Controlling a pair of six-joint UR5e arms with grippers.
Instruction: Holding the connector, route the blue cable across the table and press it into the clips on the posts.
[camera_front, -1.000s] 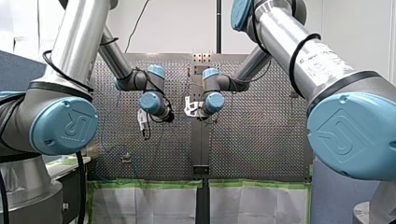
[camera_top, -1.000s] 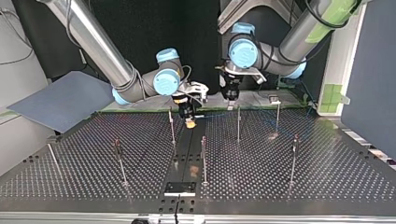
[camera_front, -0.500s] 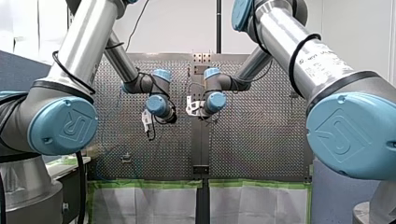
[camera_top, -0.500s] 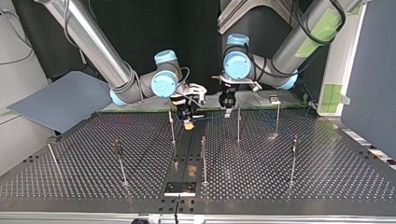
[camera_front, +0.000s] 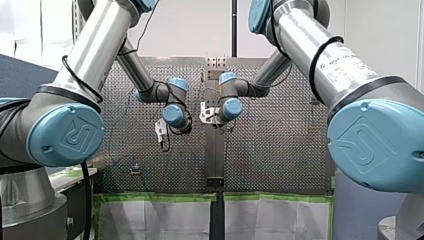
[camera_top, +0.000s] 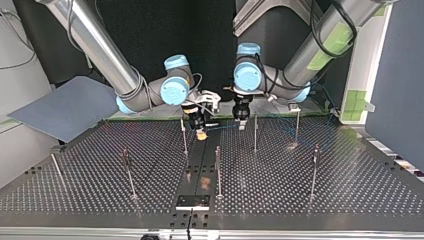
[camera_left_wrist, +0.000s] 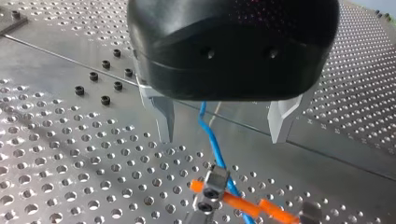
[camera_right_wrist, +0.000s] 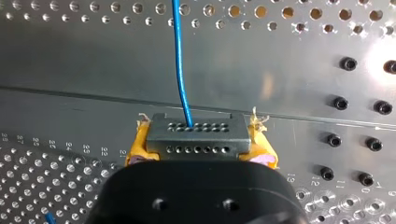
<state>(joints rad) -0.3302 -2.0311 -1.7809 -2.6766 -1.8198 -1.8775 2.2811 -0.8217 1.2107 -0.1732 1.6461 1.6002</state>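
Observation:
My right gripper (camera_right_wrist: 196, 156) is shut on the grey connector (camera_right_wrist: 196, 137), its yellow pads (camera_right_wrist: 137, 149) pressed on both sides. The blue cable (camera_right_wrist: 179, 60) leaves the connector and runs ahead over the plate. My left gripper (camera_left_wrist: 223, 135) hangs open above the table, and the cable (camera_left_wrist: 212, 142) passes between its metal fingers (camera_left_wrist: 163, 116) untouched. Just ahead of it stands a post clip (camera_left_wrist: 211, 184) with orange parts. In the top view my right gripper (camera_top: 202, 132) and my left gripper (camera_top: 241, 125) sit close together at the far middle of the perforated table (camera_top: 300, 200).
Several thin posts stand on the table, among them one (camera_top: 184, 135) beside my right gripper, one (camera_top: 255, 132) next to my left gripper and one (camera_top: 218, 170) nearer the camera. A grey board (camera_top: 65, 107) leans at the top view's left. A small black plate (camera_top: 193, 201) lies at the near edge.
My left arm has swung toward my right gripper, leftward in the top view, and now straddles the cable. My right gripper has barely moved and keeps hold of the connector.

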